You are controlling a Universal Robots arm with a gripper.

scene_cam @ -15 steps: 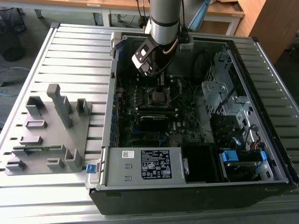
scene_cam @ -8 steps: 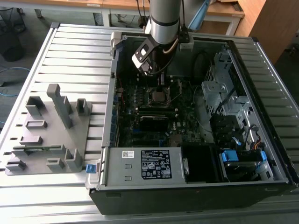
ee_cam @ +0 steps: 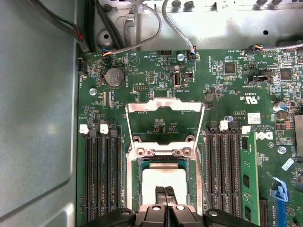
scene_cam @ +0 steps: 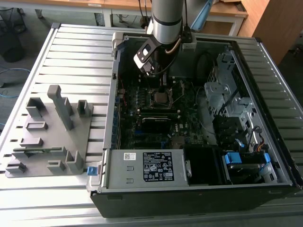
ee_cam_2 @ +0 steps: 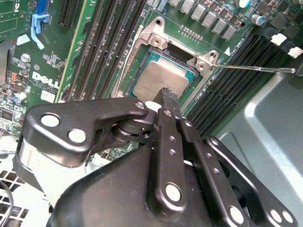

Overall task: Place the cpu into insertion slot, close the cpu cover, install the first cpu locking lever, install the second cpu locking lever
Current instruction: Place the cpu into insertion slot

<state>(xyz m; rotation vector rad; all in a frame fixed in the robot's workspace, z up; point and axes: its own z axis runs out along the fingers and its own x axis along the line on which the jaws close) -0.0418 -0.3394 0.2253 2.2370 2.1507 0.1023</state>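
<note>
This is a robotics lab or test workshop. A silver-grey robot arm holds its black end effector inside an open black metal desktop computer case lying on its side. The case's green circuit board lies bare directly beneath the end effector. The case rests on a slatted aluminium bench. To the exterior view's left of the end effector, a grey plastic parts fixture with posts and slots stands on the bench. Beyond the end effector are light wooden desks and, on the floor, a black wire waste basket.
</note>
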